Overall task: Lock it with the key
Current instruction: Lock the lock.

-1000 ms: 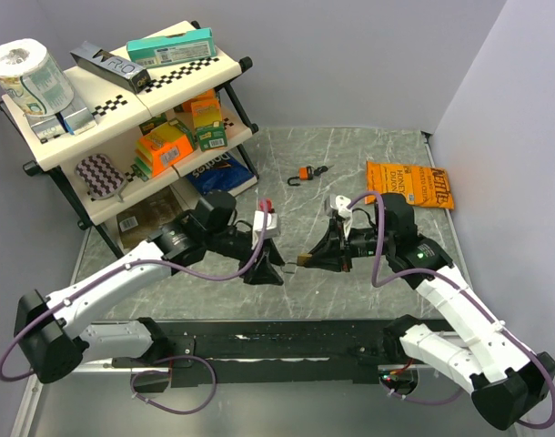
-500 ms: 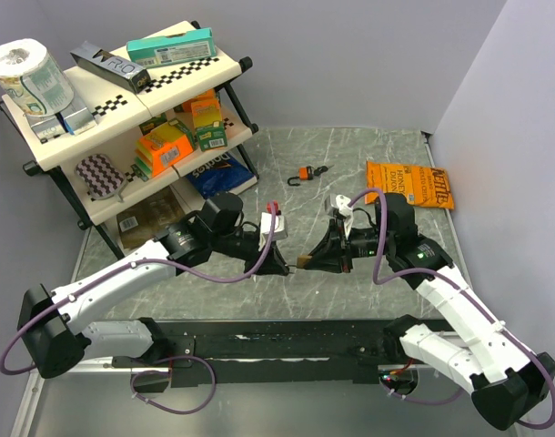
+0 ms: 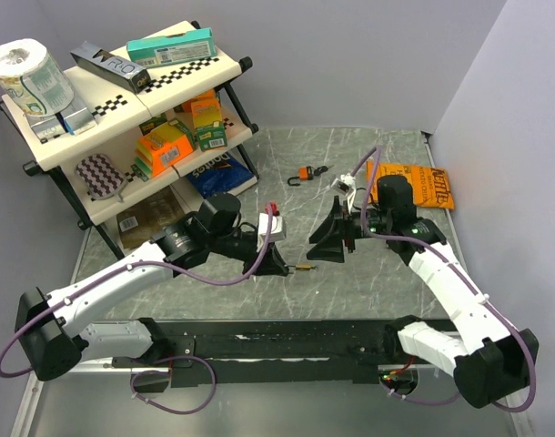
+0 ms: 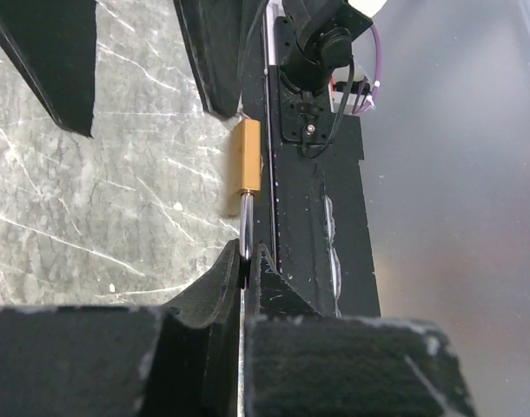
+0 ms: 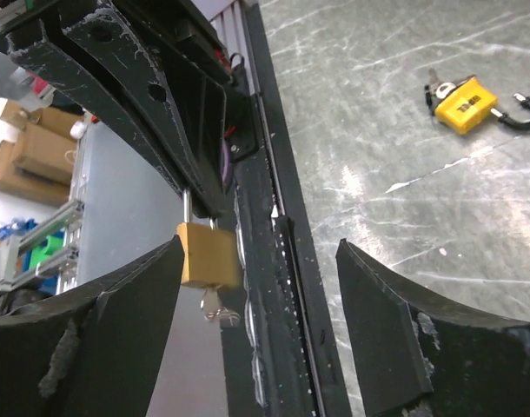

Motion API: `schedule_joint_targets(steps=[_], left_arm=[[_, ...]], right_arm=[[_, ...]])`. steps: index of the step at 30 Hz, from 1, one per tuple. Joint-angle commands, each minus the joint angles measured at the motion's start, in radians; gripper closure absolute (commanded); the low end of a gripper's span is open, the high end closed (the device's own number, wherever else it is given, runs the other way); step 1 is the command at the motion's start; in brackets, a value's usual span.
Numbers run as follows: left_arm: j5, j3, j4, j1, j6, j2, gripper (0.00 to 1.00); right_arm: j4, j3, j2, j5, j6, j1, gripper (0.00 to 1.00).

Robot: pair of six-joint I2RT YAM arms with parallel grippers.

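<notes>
The marbled tabletop (image 3: 368,300) fills the overhead view, with a stocked shelf rack (image 3: 214,66) at its far left and a chip bag (image 3: 409,185) at the far right, and both arms reach inward to meet near the middle. Only that view gives the whole layout, but in it the brass padlock (image 3: 305,268) is a small speck just off the tip of the left fingers (image 3: 270,259). The left wrist view shows the grip itself: the left fingers are pressed together on the padlock's steel shackle (image 4: 245,221), with the brass body pointing away from them. The right wrist view adds what the others miss. The right fingers (image 5: 117,334) stand spread wide with the padlock just outside the gap, close to one of them, though contact cannot be told. A small, blurred key (image 5: 211,306) sticks out of the lock's underside, and a second padlock (image 5: 460,104), yellow, lies well apart on the tabletop
</notes>
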State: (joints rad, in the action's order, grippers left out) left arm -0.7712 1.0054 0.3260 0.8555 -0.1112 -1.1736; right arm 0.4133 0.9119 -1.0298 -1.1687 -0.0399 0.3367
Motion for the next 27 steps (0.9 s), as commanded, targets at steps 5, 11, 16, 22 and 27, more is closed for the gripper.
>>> schedule_joint_targets(steps=[5, 11, 16, 22, 27], left_arm=[[-0.051, 0.067, -0.024, 0.002, 0.070, 0.022, 0.99], [-0.072, 0.088, -0.010, 0.001, 0.099, 0.012, 0.99], [-0.083, 0.091, -0.036, 0.002, 0.148, 0.015, 0.99], [-0.089, 0.108, -0.045, 0.002, 0.174, -0.001, 0.99], [-0.089, 0.108, -0.058, 0.002, 0.194, -0.008, 0.99]], right_arm=[[0.051, 0.071, 0.089, -0.016, 0.124, -0.021, 0.17], [0.234, 0.064, 0.158, 0.041, 0.420, 0.016, 0.12], [0.262, 0.061, 0.175, 0.089, 0.491, 0.105, 0.12], [0.220, 0.059, 0.155, 0.106, 0.475, 0.159, 0.24], [0.205, 0.070, 0.140, 0.118, 0.479, 0.185, 0.40]])
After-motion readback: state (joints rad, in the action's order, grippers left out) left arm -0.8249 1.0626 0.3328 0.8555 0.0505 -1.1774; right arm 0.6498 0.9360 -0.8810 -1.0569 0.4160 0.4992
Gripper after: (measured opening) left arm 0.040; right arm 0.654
